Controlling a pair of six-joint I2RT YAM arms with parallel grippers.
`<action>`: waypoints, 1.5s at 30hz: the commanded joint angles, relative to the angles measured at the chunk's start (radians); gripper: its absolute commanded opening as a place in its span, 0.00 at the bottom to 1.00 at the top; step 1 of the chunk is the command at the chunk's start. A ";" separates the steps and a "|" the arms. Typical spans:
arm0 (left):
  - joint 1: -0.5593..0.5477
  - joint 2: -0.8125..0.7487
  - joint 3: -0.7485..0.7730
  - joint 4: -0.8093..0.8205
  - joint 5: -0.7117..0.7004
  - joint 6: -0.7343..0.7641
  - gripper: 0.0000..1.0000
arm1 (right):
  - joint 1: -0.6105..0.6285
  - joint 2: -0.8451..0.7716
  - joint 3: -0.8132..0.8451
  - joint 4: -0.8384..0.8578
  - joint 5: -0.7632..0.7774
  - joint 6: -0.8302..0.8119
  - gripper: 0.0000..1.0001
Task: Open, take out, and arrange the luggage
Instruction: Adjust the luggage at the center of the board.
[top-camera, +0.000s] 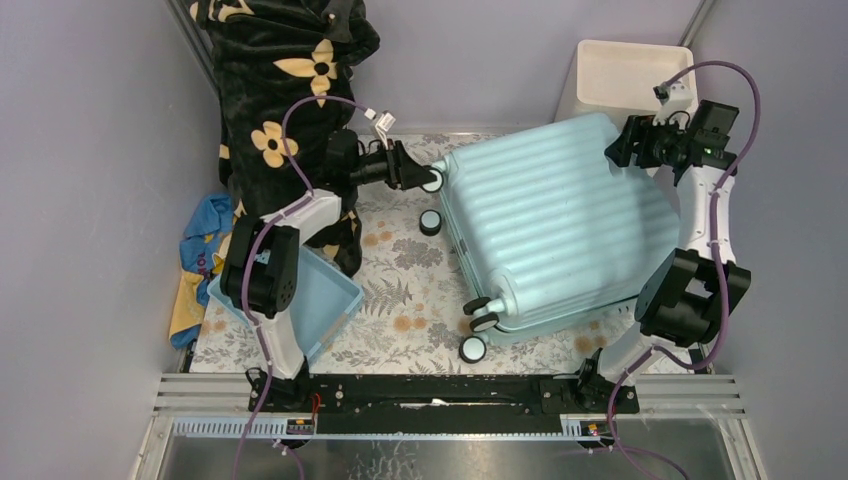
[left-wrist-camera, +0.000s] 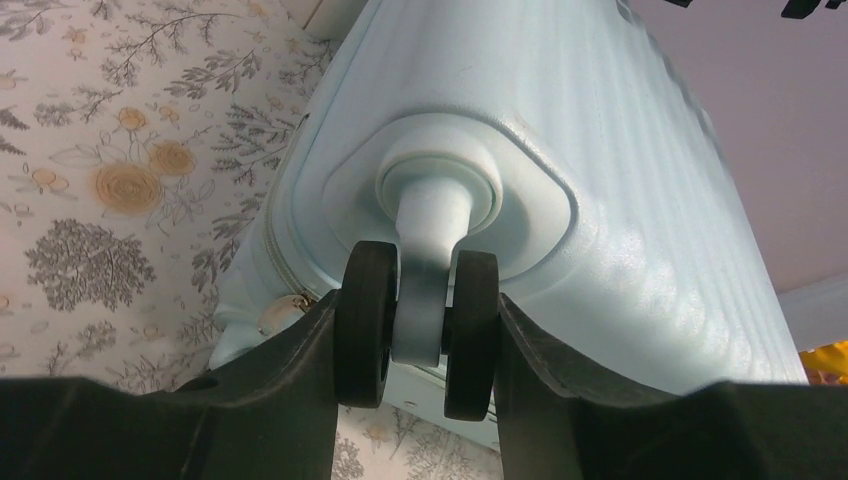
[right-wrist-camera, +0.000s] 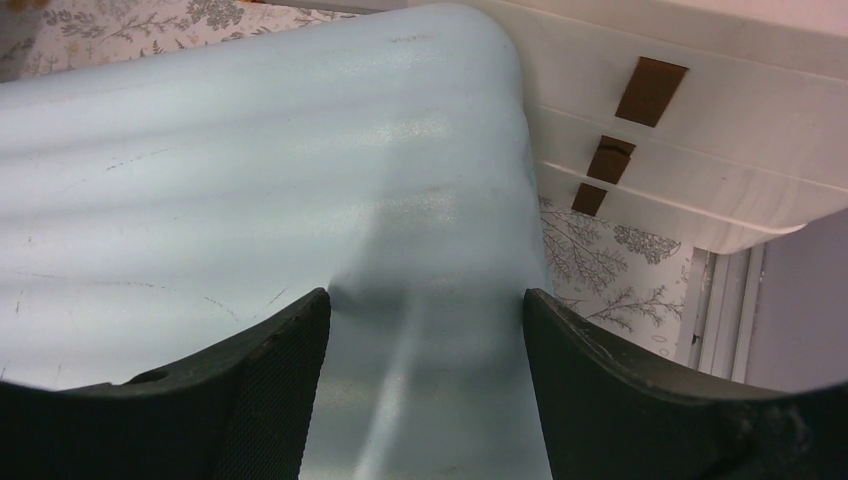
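on the floral-print table (top-camera: 400, 300) the luggage (top-camera: 560, 230) lies closed. at its far-left corner the left gripper (top-camera: 420, 172) pinches a caster wheel (left-wrist-camera: 365, 320); at its far-right corner the right gripper (top-camera: 625, 150) hangs spread wide. opening step, seemingly; next calls for reaching the zip.

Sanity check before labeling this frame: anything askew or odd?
Yes. The luggage lies closed and turned askew to the table edges, one corner by the cream drawer unit. Oddly, the left gripper is clamped on a caster wheel rather than the zipper; the right gripper is open at the shell's far corner.
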 joint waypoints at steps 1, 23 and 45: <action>0.008 -0.100 -0.096 0.066 -0.055 -0.054 0.18 | 0.126 -0.035 -0.043 -0.239 -0.241 0.043 0.75; 0.117 -0.658 -0.588 -0.123 -0.397 -0.029 0.00 | 0.076 -0.499 0.000 -0.597 0.171 -0.240 0.82; 0.212 -0.758 -0.573 -0.138 -0.362 -0.069 0.00 | -0.097 -0.508 -0.467 -0.312 -0.040 -0.153 0.31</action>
